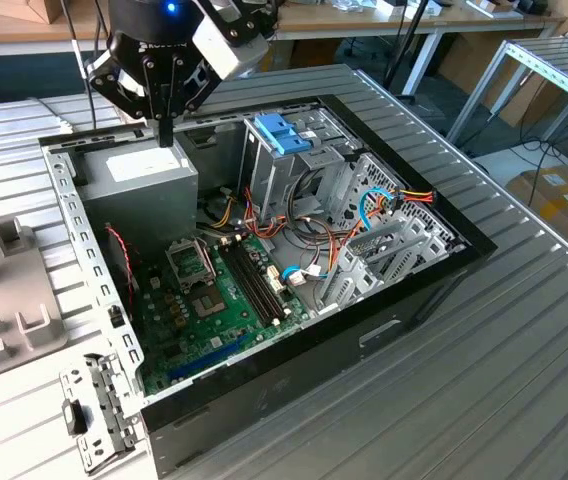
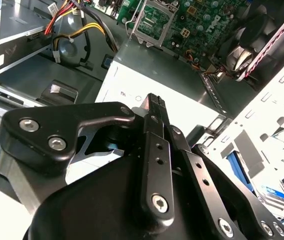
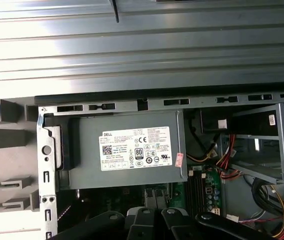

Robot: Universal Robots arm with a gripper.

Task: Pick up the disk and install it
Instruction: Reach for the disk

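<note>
In the exterior view the tool (image 1: 165,138) hung with its fingers pressed together on nothing, just above the power supply (image 1: 144,175) of the open computer case (image 1: 434,262) on the ribbed counter (image 1: 524,380). In the second wrist view what looked like the disk (image 2: 274,194), a grey slab with a light-blue rail, lay outside the case wall, apart from the tool, so pickup and installation both seemed undone. In the first wrist view the power supply showed its label, with the case edge and counter beyond.

Open computer case (image 1: 294,372) holds a grey power supply (image 1: 149,172) beside green motherboard (image 1: 204,312).
</note>
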